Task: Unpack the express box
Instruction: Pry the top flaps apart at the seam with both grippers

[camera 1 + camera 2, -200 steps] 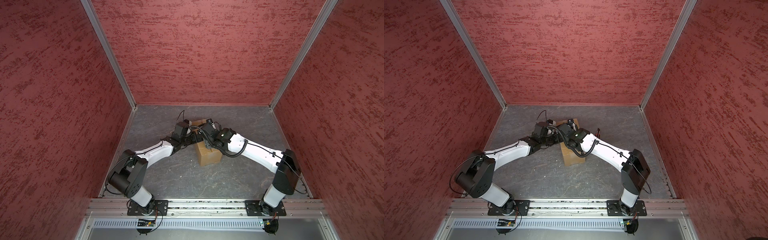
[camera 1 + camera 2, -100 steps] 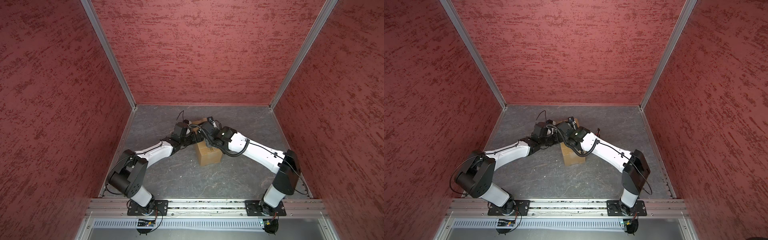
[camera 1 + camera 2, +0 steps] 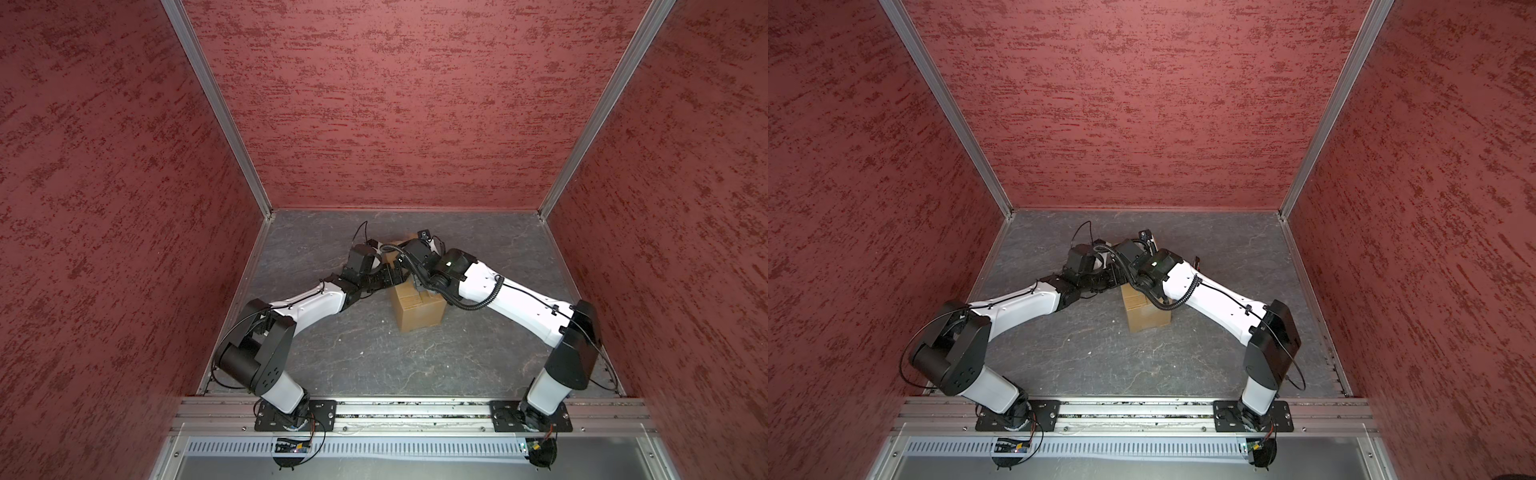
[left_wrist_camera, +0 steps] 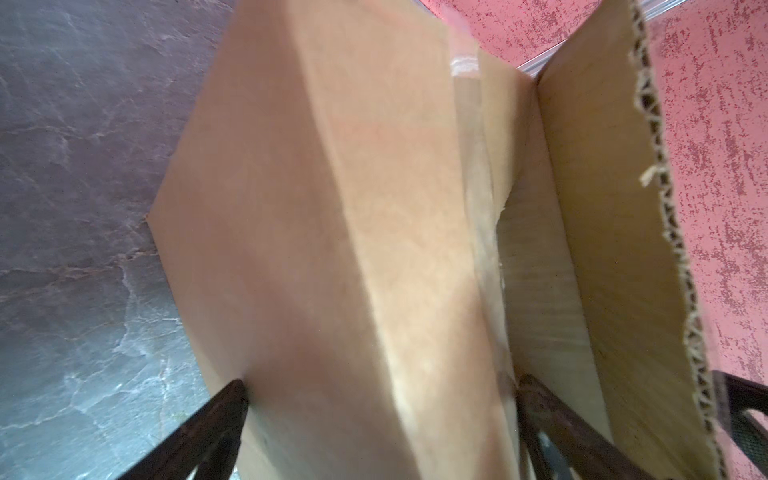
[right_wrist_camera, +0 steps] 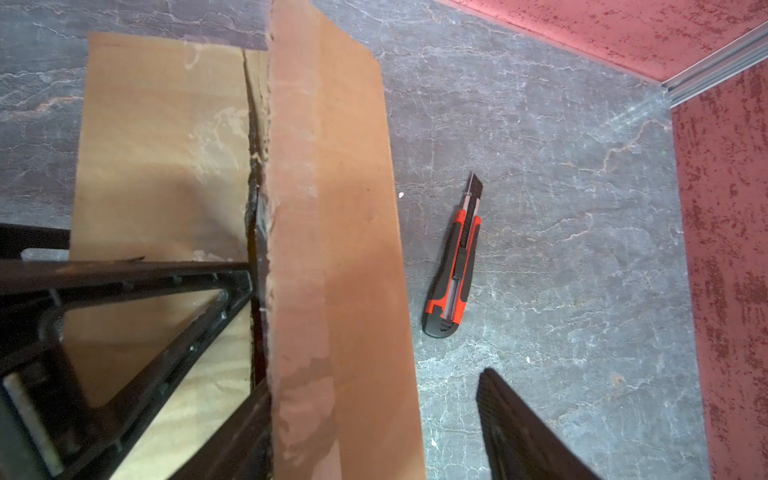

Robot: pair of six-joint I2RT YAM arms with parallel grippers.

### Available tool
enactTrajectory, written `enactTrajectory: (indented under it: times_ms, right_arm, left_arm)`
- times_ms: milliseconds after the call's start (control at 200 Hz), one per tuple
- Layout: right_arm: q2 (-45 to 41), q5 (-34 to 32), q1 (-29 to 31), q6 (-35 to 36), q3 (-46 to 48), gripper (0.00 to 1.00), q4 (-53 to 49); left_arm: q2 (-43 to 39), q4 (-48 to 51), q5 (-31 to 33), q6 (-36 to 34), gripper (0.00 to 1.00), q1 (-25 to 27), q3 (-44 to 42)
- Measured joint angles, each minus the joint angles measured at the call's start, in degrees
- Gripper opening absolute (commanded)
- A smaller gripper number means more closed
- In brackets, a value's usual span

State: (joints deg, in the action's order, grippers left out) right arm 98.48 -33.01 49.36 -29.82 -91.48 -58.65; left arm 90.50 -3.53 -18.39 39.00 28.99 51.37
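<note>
The express box (image 3: 419, 309), plain brown cardboard, stands mid-floor in both top views (image 3: 1148, 316), its far end hidden under both wrists. Its centre seam is split. My left gripper (image 4: 382, 380) is open wide and straddles one top flap (image 4: 353, 208), with one finger on the box's outer edge and one in the seam. My right gripper (image 5: 376, 380) is open around the other flap (image 5: 332, 208), which stands raised. Its inner finger lies in the seam against the flap, and its outer fingertip (image 5: 498, 399) is clear of it. In a top view both grippers, left (image 3: 392, 276) and right (image 3: 417, 284), meet over the box.
A red-and-black utility knife (image 5: 455, 266) with its blade out lies on the grey floor just right of the box, seen as a small red mark in a top view (image 3: 1197, 262). Red textured walls enclose the floor on three sides. The rail with the arm bases runs along the front.
The right wrist has risen slightly over the box. The left arm and the box look unmoved.
</note>
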Motion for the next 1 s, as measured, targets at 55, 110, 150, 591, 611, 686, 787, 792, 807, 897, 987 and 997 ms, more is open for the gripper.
enactTrajectory:
  times_ms: [55, 110, 150, 591, 611, 686, 787, 792, 807, 897, 987, 997]
  right_arm:
    - [0.0, -0.3, -0.4, -0.1, 0.0, 0.74, -0.6]
    - [0.0, -0.7, -1.2, -0.2, 0.0, 0.74, -1.3]
    - [0.0, -0.9, -1.7, -0.4, 0.0, 0.74, -1.7]
    - [-2.4, -1.7, -5.1, -1.2, 0.3, 0.74, -3.7]
    - [-2.6, -1.7, -5.3, -1.3, 0.5, 0.74, -3.5]
    - [-3.8, -1.7, -6.3, -1.2, 1.8, 0.75, -3.0]
    - [-5.0, -1.5, -8.0, -1.0, 3.9, 0.74, -1.6]
    - [-5.1, -1.5, -8.1, -1.0, 4.0, 0.75, -1.6]
    - [-5.2, -1.4, -8.4, -0.9, 4.4, 0.74, -1.2]
    - [-6.1, -0.5, -10.0, -0.3, 6.6, 0.74, 0.8]
    - [-6.7, 0.5, -11.2, 0.3, 9.0, 0.74, 2.9]
    - [-6.8, 0.6, -11.3, 0.3, 9.3, 0.74, 3.1]
  left_arm:
    - [0.0, 0.0, -0.2, 0.0, 1.00, -0.1, 0.0]
    - [0.0, 0.0, -0.3, 0.0, 1.00, -0.1, 0.0]
    - [0.0, 0.0, -0.3, 0.0, 1.00, -0.1, 0.0]
    - [0.2, 0.0, -0.9, 0.0, 1.00, -0.5, 0.0]
    - [0.2, 0.0, -0.9, 0.0, 1.00, -0.5, 0.0]
    - [0.2, 0.1, -0.9, -0.1, 1.00, -0.5, 0.0]
    - [0.2, 0.5, -0.9, -0.3, 1.00, -0.5, 0.1]
    - [0.2, 0.5, -0.9, -0.3, 1.00, -0.5, 0.2]
    - [0.2, 0.6, -0.9, -0.3, 1.00, -0.5, 0.2]
    - [0.2, 1.1, -0.9, -0.4, 1.00, -0.5, 0.5]
    - [0.2, 1.7, -0.8, -0.5, 1.00, -0.5, 0.7]
    - [0.2, 1.8, -0.8, -0.5, 1.00, -0.5, 0.7]
